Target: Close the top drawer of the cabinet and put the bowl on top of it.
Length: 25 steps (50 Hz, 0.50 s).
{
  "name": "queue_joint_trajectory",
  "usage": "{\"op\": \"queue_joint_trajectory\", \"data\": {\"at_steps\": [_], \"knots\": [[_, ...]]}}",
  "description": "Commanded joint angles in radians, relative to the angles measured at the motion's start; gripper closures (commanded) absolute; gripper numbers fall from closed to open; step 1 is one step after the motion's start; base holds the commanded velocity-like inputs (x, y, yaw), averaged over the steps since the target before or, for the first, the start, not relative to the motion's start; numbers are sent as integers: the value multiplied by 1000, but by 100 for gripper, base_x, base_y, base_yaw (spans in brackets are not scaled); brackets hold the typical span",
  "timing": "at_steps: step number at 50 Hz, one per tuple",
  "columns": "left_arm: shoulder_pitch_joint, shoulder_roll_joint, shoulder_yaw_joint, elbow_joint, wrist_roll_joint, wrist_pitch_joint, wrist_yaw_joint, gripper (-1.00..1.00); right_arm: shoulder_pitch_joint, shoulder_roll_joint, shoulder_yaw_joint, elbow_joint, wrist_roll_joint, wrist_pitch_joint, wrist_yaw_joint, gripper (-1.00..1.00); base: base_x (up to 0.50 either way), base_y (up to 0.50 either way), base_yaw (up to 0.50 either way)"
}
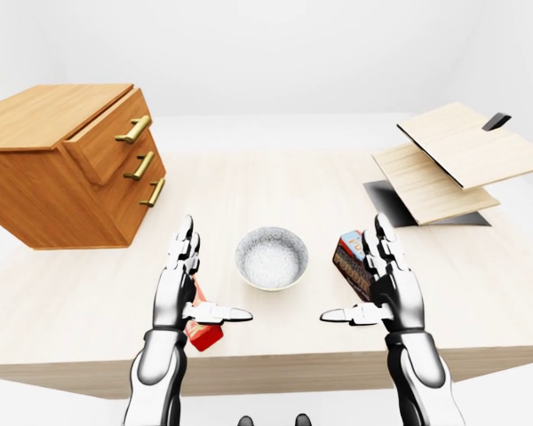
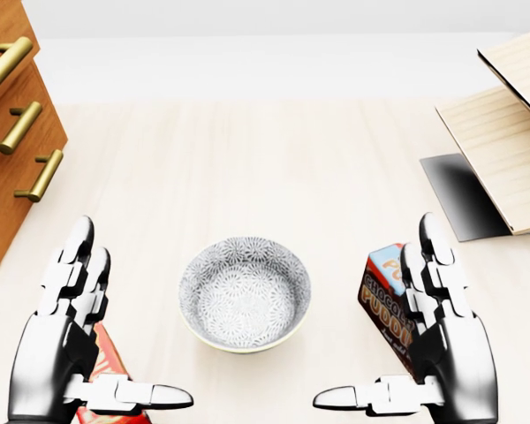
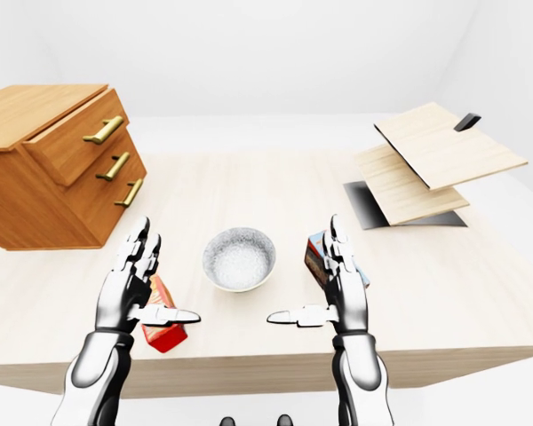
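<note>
Pale wood-grain counter [image 2: 247,159] fills the scene under a plain white background, and the bowl [image 2: 245,294] stands upright on it in the lower middle of the head view, white with a fine grey floral pattern inside and nothing in it. To the bowl's left and a little lower, the left robot hand [image 2: 51,349] hangs spread, fingers straight and pointing up the view, thumb stretched sideways toward the bowl; it grips nothing and stays apart from the bowl's rim. The right robot hand [image 2: 455,353] mirrors it on the bowl's right, likewise spread and holding nothing, its thumb aimed back at the left one. Under the left robot hand a red box [image 3: 164,335] lies on the counter, mostly covered in the head view. Just right of the bowl, partly behind the right robot hand's fingers, sits a chocolate pudding box [image 2: 384,300] in brown, blue and orange. Well to the bowl's upper left stands the wooden cabinet [image 1: 53,186] with three brass-handled drawers; its top drawer [image 1: 111,142] juts out a little past the two below it, and the cabinet's top is bare. Far to the bowl's upper right, two light wooden boards [image 1: 462,146] lie stacked at a slant, with a dark grey patch [image 1: 382,191] on the counter beneath their near edge.
</note>
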Motion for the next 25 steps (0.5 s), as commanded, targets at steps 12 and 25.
{"op": "queue_joint_trajectory", "data": {"at_steps": [12,25], "knots": [[13,-1,-5,-23,-7,0,-16,-100,31,0,8,-14,9,-46,7,-100,17,0,0],[11,-1,-6,-19,-7,0,-15,-100,35,0,8,-18,11,-53,7,-100,0,0,0]]}}
